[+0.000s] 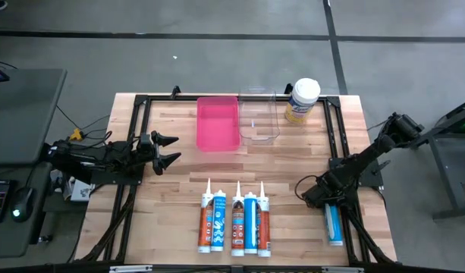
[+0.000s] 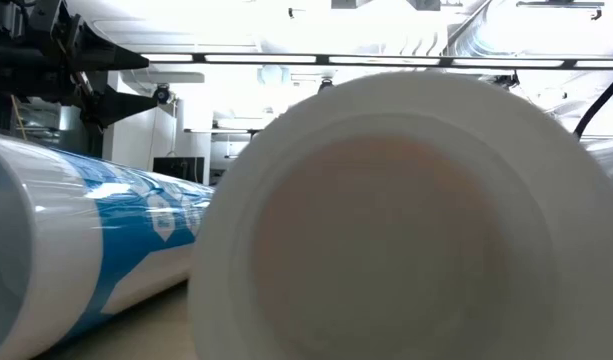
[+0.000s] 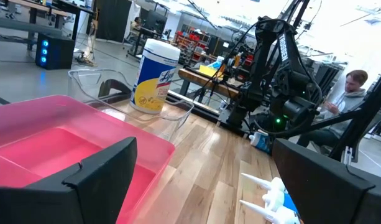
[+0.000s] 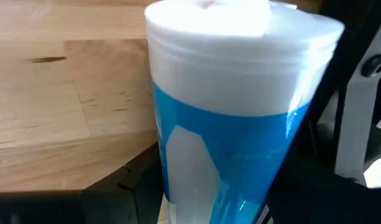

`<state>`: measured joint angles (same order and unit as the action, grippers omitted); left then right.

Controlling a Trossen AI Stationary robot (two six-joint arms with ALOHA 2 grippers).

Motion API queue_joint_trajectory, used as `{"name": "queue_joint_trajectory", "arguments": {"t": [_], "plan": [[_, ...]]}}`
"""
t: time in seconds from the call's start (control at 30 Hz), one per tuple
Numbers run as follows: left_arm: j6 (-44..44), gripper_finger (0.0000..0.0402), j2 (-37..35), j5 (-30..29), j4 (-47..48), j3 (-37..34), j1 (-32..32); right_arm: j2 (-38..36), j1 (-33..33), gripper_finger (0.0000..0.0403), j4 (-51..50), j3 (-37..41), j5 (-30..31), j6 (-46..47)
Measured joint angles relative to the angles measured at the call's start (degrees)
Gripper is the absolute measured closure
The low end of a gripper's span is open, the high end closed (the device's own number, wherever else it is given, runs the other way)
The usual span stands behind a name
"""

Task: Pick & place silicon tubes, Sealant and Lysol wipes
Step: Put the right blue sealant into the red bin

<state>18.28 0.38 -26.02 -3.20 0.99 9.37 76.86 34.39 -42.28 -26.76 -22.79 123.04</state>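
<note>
at the bench's [image 1: 164, 227] right front edge the right gripper [image 1: 328, 203] sits low over a blue tube [image 1: 334, 225] lying flat; fingers straddle its nozzle end, can't tell if they grip. left gripper [image 1: 168, 149] hovers at left, fingers wide apart, holding nothing. four more tubes [image 1: 234, 223] lie side by side front-centre. lysol wipes [image 1: 301, 100] stand upright at back, just right of clear container [image 1: 259, 114] & pink bin [image 1: 218, 121]

A white cartridge base [image 2: 411, 215] fills the view; a blue-and-white cartridge [image 2: 81, 240] lies at nine o'clock.
</note>
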Motion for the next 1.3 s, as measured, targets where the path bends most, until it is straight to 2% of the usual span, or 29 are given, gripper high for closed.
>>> {"name": "queue_joint_trajectory", "arguments": {"t": [0.37, 0.43, 0.57, 0.8, 1.07, 1.3], "plan": [[0.00, 0.0032, 0.00, -0.02, 0.00, -0.02, 0.00, -0.99, -0.25, 0.0192, -0.09, -0.16, 1.29, -0.62], [0.00, 0.0032, 0.00, -0.02, 0.00, 0.00, 0.02, -1.71, -0.53, 0.0192, -0.08, -1.08, 4.04, -1.64], [0.01, 0.0032, 0.00, -0.01, 0.00, 0.00, 0.00, -2.85, -1.38, 0.0192, 2.21, -2.91, 13.28, -2.91], [0.00, 0.0032, 0.00, 0.00, 0.02, -0.02, 0.02, -2.75, -4.53, 0.0192, 4.19, -6.20, 21.12, -6.74], [0.00, 0.0032, 0.01, 0.00, 0.00, 0.00, 0.00, -2.84, -10.65, 0.0192, -0.43, -15.59, 25.96, -16.65], [0.00, 0.0032, 0.00, 0.00, 0.02, 0.00, 0.02, -2.82, -20.47, 0.0192, -5.56, -27.55, 29.56, -32.83]]}}
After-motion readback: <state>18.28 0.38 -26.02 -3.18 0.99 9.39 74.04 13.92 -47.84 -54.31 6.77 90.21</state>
